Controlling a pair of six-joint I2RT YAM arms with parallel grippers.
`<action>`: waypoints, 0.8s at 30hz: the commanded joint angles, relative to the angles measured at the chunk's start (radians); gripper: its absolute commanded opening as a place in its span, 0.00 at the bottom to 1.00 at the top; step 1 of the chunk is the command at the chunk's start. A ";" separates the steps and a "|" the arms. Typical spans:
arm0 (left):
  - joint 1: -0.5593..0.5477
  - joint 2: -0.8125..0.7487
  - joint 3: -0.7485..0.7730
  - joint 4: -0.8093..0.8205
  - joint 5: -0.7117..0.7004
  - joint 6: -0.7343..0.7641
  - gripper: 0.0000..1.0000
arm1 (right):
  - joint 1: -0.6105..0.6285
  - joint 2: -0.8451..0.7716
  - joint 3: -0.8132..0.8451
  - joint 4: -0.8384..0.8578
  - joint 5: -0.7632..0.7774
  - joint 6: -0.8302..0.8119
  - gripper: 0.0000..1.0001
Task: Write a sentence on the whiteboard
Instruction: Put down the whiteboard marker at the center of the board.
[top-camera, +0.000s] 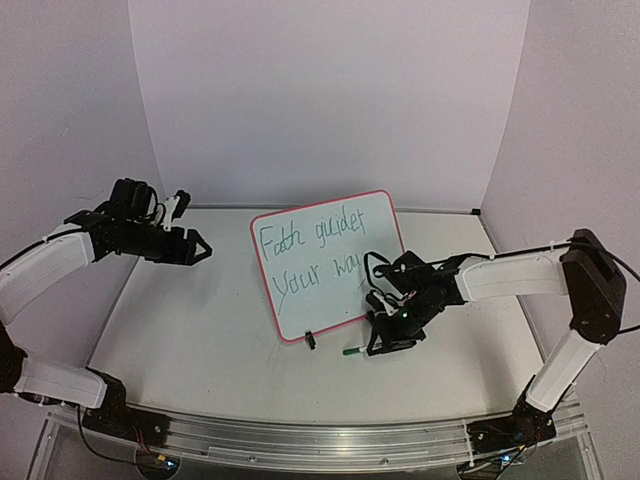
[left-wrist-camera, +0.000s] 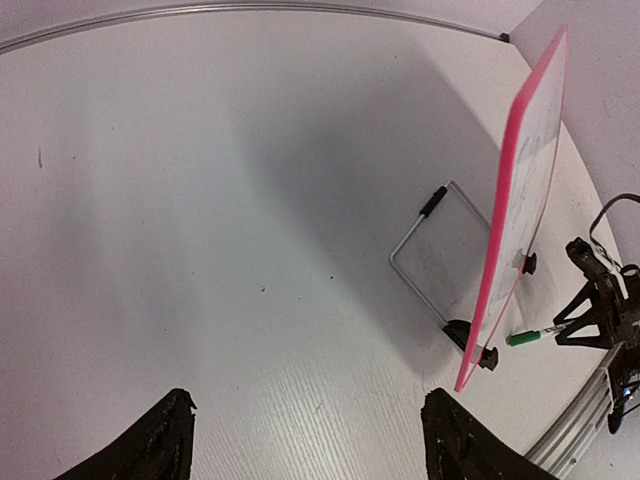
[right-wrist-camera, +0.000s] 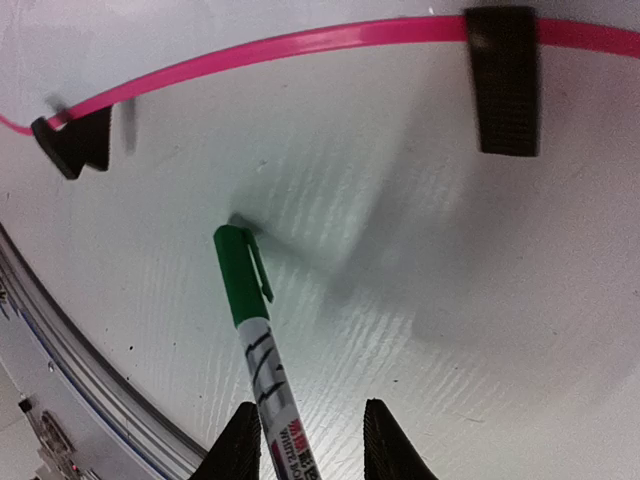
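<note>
1. The right pincer (right-wrist-camera: 310, 425) is seen partly spread. Its two black fingers (right-wrist-camera: 243, 440) are set wider apart than the marker (right-wrist-camera: 262, 360) that lies between them.
2. The marker's barrel is found close against one finger, with a clear gap left to the other, so no pinch is shown. Whether the barrel is touched at all cannot be told.
3. Just beyond the fingertips, the green cap (right-wrist-camera: 238, 275) is pointed away from the pincer. It is laid down at the white table (right-wrist-camera: 420, 300), where its shadow is cast.
4. Further out in front of the right pincer, the whiteboard (top-camera: 322, 312) is stood on its lower pink rim and tilted back. Two black clip feet (right-wrist-camera: 505, 80) are fixed on that rim, touching the table.
5. On the board's face, above and beyond this pincer, the sentence (top-camera: 300, 240) is written in thin green cursive in two lines — roughly "Faith guides / your way".
6. The left pincer (left-wrist-camera: 308, 420) is spread wide, with nothing caught between its fingers.
7. It is held above the table, well apart from the whiteboard, which is seen edge-on off to one side of it. A wire frame (left-wrist-camera: 440, 255) is laid on the table behind the board.
</note>
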 joint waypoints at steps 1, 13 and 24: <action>0.048 -0.046 -0.008 0.005 -0.019 -0.017 0.79 | -0.028 -0.022 -0.002 -0.056 0.156 0.013 0.54; 0.163 -0.080 -0.039 0.008 -0.120 -0.073 0.90 | -0.143 -0.193 -0.014 -0.142 0.327 -0.032 0.98; 0.230 -0.216 -0.055 0.004 -0.373 -0.062 1.00 | -0.421 -0.533 -0.047 -0.026 0.527 -0.114 0.98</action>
